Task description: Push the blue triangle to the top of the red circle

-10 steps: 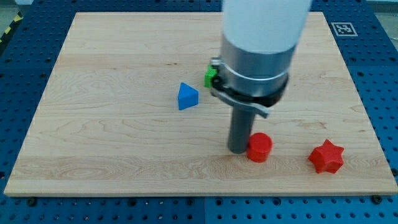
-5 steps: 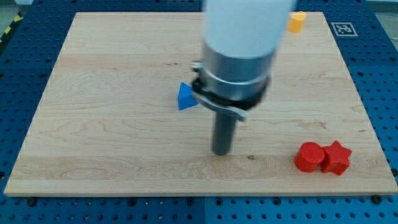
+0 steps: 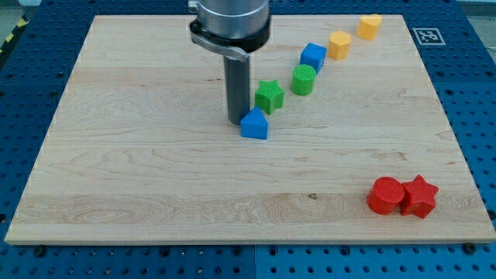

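The blue triangle [image 3: 254, 124] lies near the middle of the wooden board [image 3: 139, 170]. My tip [image 3: 237, 120] stands right against its left side, touching it. The red circle [image 3: 384, 195] sits near the board's bottom right corner, far to the right of and below the blue triangle. A red star [image 3: 420, 196] touches the red circle's right side.
A green star [image 3: 270, 96] lies just above and right of the blue triangle. A green circle [image 3: 304, 79], a blue block [image 3: 313, 56] and two orange blocks [image 3: 339, 45] [image 3: 370, 26] run in a diagonal line toward the top right corner.
The red circle has been shoved right against the red star. My tip has moved up and left to the blue triangle's left side. The blue triangle has shifted slightly right.
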